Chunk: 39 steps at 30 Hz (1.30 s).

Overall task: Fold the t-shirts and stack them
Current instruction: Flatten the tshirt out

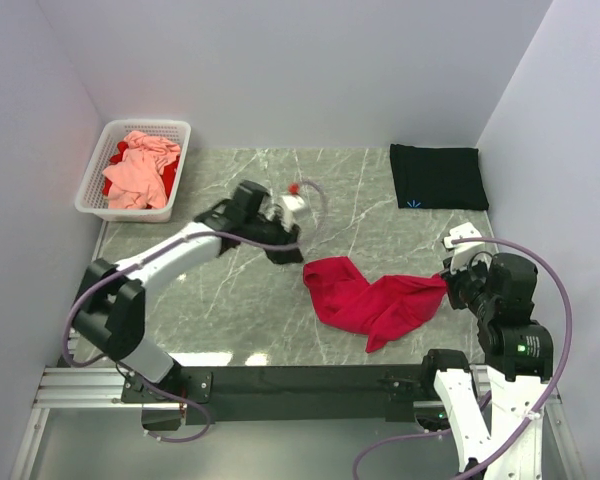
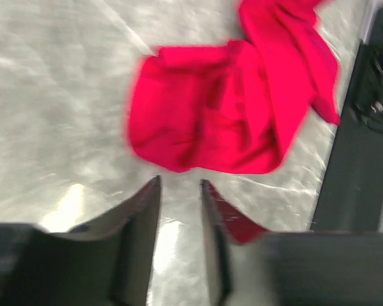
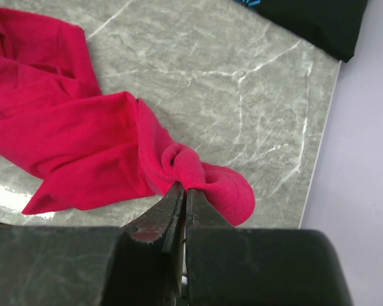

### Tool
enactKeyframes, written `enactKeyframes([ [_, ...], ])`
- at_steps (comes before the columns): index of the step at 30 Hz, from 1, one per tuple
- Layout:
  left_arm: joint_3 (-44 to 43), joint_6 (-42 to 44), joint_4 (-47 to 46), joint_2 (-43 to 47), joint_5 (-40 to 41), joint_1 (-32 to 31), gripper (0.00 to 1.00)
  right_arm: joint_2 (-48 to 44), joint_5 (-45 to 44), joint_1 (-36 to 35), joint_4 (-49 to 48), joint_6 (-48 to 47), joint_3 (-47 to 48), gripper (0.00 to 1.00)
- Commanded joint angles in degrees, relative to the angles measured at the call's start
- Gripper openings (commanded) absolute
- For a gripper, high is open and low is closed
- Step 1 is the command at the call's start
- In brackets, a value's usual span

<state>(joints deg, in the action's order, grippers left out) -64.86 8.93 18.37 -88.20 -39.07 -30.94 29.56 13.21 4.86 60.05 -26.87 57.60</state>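
Nearest to me, my right end effector has its jaws closed to a hairline on a bunched corner of the crimson t-shirt. The cloth wraps over the fingertips in a small knot. I judge this grip is there to anchor the shirt's right end so that the fabric can be drawn out flat. A crumpled heap cannot be folded.

The shirt itself lies rumpled on the bench in the middle, rather to the right. It runs from that pinched corner leftward into a loose, doubled-over lump, and nothing about it is spread yet.

Further out, my left end effector hangs just short of the shirt's left lump. Its jaws stand a narrow gap apart and nothing is between them. The left wrist view is blurred, but bare bench shows between the fingertips and the cloth, so I read it as apart from the shirt and lined up to take that end.

At the far right corner the black t-shirt lies as a neat folded rectangle, its blue mark at the near edge. It looks like the base of the stack. At the far left, the white lattice basket holds the salmon-pink t-shirt, crumpled over something red that I cannot identify.
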Motion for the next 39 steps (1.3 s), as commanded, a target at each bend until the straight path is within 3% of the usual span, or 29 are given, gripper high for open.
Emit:
enactKeyframes([
  [1, 0.18, 0.75, -0.53, -3.53, 2.68, -8.6, 0.41, 0.23, 0.24, -0.12, -2.66, 0.51, -0.39, 0.0],
  [10, -9.93, 0.82, -4.92, -19.36, -0.12, -14.5, 0.53, -0.03, -0.03, -0.12, -0.55, 0.77, -0.12, 0.0],
  [24, -13.45, 4.43, -8.44, -26.84, -3.47, -16.78, 0.56, -0.38, -1.26, -0.12, 0.51, 0.42, -0.48, 0.0],
  [27, -13.89, 4.17, -9.4, -28.59, -3.38, -17.4, 0.52, -0.29, -1.35, -0.12, 0.42, 0.42, -0.39, 0.0],
  [29, -14.68, 4.25, -8.53, -29.48, -3.64, -17.4, 0.43, -0.29, -1.61, -0.12, 0.5, 0.24, -0.39, 0.0],
  [30, -15.55, 4.69, -7.83, -29.83, -4.34, -17.4, 0.35, -0.29, -1.87, -0.12, 0.5, 0.33, -0.39, 0.0],
  [31, -15.56, 5.04, -6.69, -29.4, -4.52, -17.4, 0.2, -0.47, -1.96, -0.12, 0.68, -0.02, -0.21, 0.0],
  [34, -13.11, 4.35, -7.55, -25.1, -6.45, -16.09, 0.01, -0.82, -2.23, -0.12, 0.51, -0.28, -0.47, 0.0],
  [39, -11.43, 1.79, -3.0, -13.96, -8.48, -8.99, 0.01, -0.65, -3.19, -0.12, -1.25, -0.29, -0.56, 0.0],
])
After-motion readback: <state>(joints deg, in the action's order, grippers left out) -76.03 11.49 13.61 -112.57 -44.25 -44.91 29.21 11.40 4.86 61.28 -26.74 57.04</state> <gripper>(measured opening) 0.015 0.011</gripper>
